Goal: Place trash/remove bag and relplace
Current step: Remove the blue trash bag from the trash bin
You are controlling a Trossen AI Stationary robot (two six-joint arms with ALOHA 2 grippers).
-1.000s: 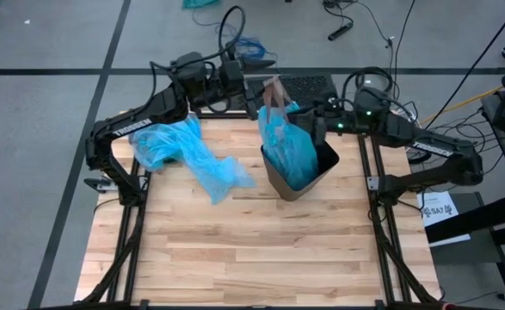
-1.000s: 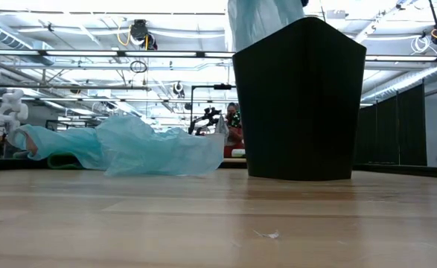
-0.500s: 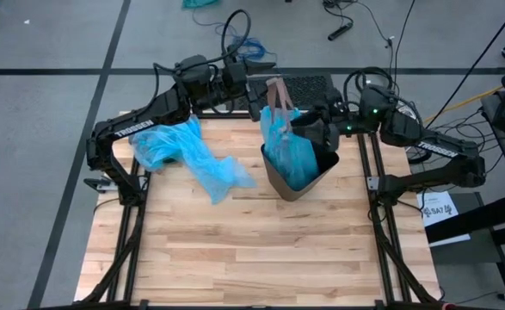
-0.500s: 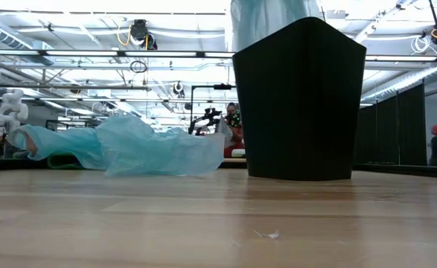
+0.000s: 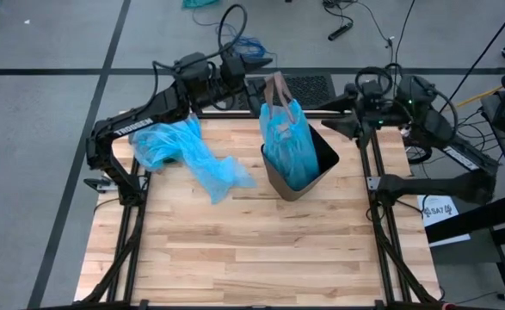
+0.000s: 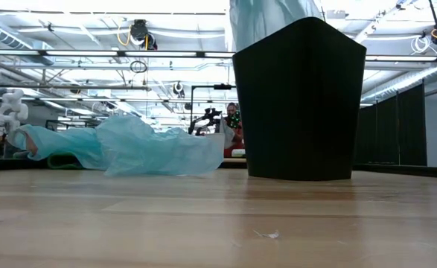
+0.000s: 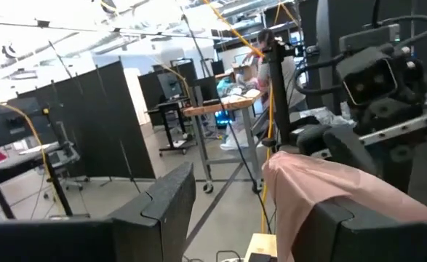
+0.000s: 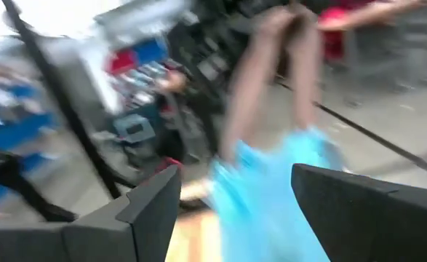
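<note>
Readable writing: the left arm (image 5: 140, 125) carries white lettering along its link, too small for me to read with certainty. A printed sheet (image 5: 437, 209) lies off the table's right edge; its text is illegible.

Containers: the black bin (image 5: 308, 168) stands at the rear centre of the wooden table (image 5: 252, 250). A blue bag (image 5: 288, 142) stands up out of it, its pinkish-brown handles (image 5: 276, 86) raised above the rim. I cannot see the trash; the bag's contents are hidden. A second, loose blue bag (image 5: 187, 151) lies flat on the table left of the bin.

Changes: one second ago the right gripper (image 5: 342, 120) was closed at the bag's top; its fingers now stand apart, holding nothing, withdrawn right of the bin. The left gripper (image 5: 265, 79) has not moved, fingers spread beside the handles, one finger (image 7: 358, 225) under the pink material.
</note>
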